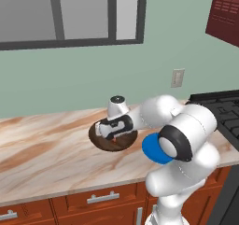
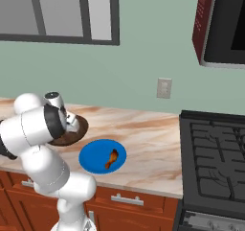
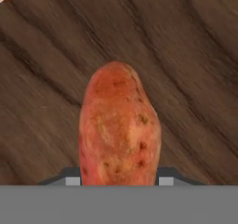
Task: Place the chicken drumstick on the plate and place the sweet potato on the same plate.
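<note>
The reddish-orange sweet potato lies on the dark wooden dish, and my gripper is shut on it, one fingertip pressed against each side of its near end. From the left base view the hand reaches down onto the wooden dish. The blue plate sits on the counter just right of that dish, with the streaked chicken drumstick lying on its right half. My arm hides most of the plate in the left base view.
The marble counter stretches left of the dish. A black stove borders the counter on the right. A wall outlet and a window are behind, and the counter's front edge runs above wooden drawers.
</note>
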{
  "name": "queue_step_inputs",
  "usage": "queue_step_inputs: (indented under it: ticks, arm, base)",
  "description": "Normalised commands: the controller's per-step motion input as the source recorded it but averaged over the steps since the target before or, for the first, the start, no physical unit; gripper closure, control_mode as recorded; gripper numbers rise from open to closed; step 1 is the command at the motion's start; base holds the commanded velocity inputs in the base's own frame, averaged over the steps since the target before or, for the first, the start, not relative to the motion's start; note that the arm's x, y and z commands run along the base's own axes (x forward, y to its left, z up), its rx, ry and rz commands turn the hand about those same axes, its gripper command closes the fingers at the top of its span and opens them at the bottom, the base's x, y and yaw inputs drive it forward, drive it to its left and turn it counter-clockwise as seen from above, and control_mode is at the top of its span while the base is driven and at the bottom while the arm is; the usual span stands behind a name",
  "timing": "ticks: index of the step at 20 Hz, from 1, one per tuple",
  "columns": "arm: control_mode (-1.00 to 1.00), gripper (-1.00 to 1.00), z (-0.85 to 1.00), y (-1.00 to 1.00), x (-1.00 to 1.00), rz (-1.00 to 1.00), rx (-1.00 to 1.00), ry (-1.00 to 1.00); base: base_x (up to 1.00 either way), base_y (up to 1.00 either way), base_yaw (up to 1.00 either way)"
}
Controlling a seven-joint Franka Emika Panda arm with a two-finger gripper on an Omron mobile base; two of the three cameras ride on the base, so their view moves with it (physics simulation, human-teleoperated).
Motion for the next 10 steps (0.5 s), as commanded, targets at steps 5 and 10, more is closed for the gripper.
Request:
queue_step_inputs:
  ticks: [5, 10]
  arm:
    - [-1.0, 1.0, 0.56, -0.04, -0.2, 0.0, 0.0, -0.03]
    - [-1.0, 1.0, 0.63, -0.06, -0.42, 0.0, 0.0, -0.01]
  base:
    - [0.0, 0.0, 0.0]
    - [0.0, 0.0, 0.0]
